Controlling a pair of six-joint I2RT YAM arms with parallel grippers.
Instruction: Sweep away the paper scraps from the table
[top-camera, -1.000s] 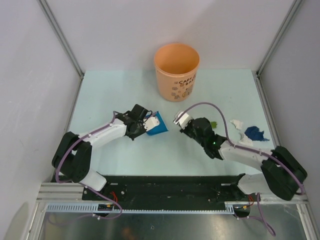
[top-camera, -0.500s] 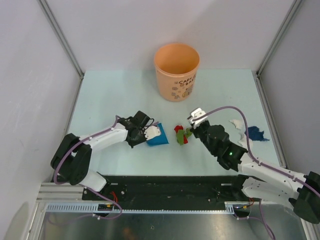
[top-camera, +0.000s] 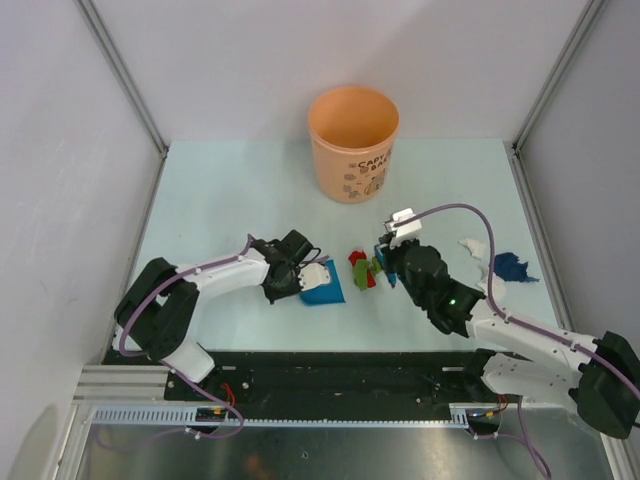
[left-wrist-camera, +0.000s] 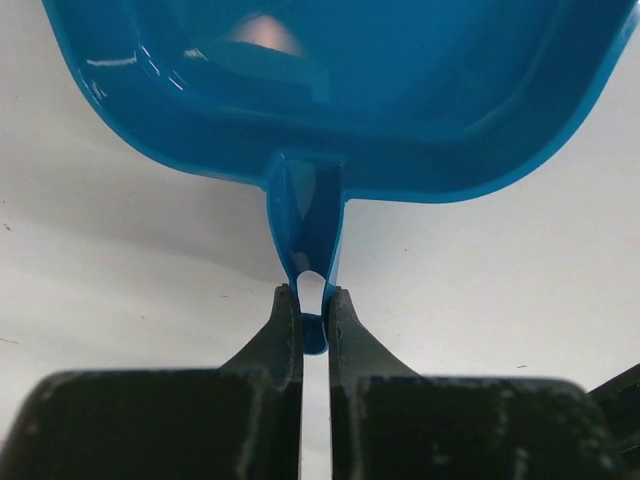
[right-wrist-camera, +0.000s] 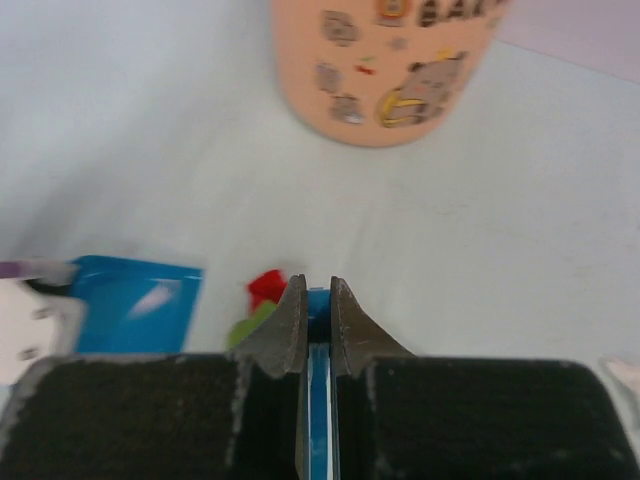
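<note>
**Both hands clamped: dustpan left, brush right**

My left hand (left-wrist-camera: 312, 300) is pinched tight on the tab handle of the blue dustpan (left-wrist-camera: 330, 90). The pan sits low on the desk (top-camera: 230, 190), mouth facing away from the hand. I can't tell whether its lip touches the surface.

My right hand (right-wrist-camera: 318, 290) is closed narrow on a thin blue brush (right-wrist-camera: 318, 400); only its edge shows between the fingers.

Paper scraps (top-camera: 357, 260):
- The red scrap (right-wrist-camera: 265, 285) and green scrap (right-wrist-camera: 250, 322) lie just past my right fingertips, between that hand and the dustpan, close to the pan's mouth.
- The white scrap (top-camera: 472, 246) and dark blue scrap (top-camera: 510, 267) lie beyond my right arm, near the right edge of the desk.

The orange bucket (top-camera: 353, 140) stands upright at the far side, well apart from the scraps.
</note>
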